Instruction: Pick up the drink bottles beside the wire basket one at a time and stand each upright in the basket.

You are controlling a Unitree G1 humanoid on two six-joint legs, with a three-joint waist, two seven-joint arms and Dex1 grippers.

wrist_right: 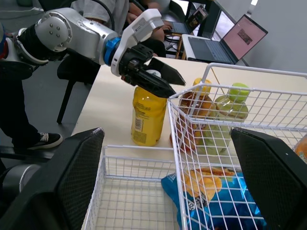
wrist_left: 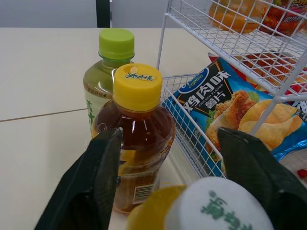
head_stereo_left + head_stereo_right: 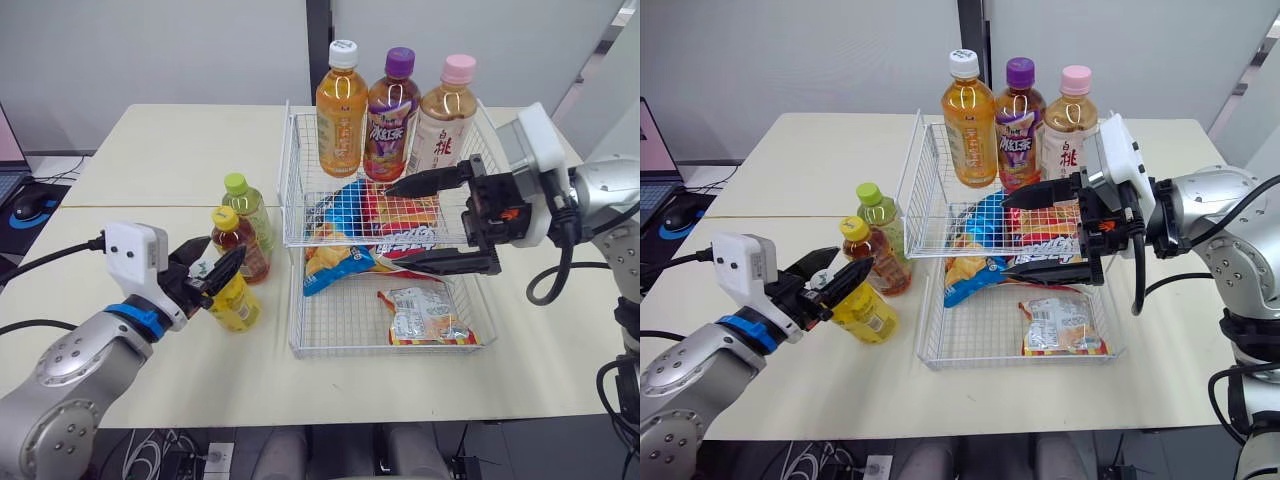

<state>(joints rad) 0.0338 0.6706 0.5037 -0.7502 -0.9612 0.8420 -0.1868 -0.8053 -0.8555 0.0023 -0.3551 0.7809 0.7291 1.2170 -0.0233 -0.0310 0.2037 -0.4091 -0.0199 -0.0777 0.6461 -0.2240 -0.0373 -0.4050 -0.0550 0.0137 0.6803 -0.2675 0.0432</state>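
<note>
Three bottles are seen upright on the surface (image 3: 150, 150), just beside the left wall of the basket (image 3: 291, 180). The green bottle (image 3: 255, 215) is placed farthest back. The amber bottle (image 3: 248, 250), yellow-capped, is set right in front of it, and the two appear to touch. The yellow bottle (image 3: 236, 305) is placed nearest the robot, close against the amber one.

The left hand (image 3: 218, 268) is held at the top of the yellow bottle. Its two fingers are spread apart, with the bottle's white cap (image 2: 218, 206) between them. Whether either finger touches the cap cannot be told.

Three more bottles are stood upright in a row at the back of the basket's raised upper shelf. The orange bottle (image 3: 341, 120) is at the left, the purple-capped bottle (image 3: 392, 125) in the middle and the pink-capped bottle (image 3: 442, 125) at the right. All three are packed closely side by side.

The right hand (image 3: 395, 225) is reached in over the basket from the right side. Its fingers are held wide apart and empty. One finger is seen in front of the three shelved bottles, and the other is lower, over the basket's lower tray.

A blue chip bag (image 3: 348, 210) is laid under and in front of the upper shelf. A small packet (image 3: 420, 312) is laid flat near the tray's front right corner.
</note>
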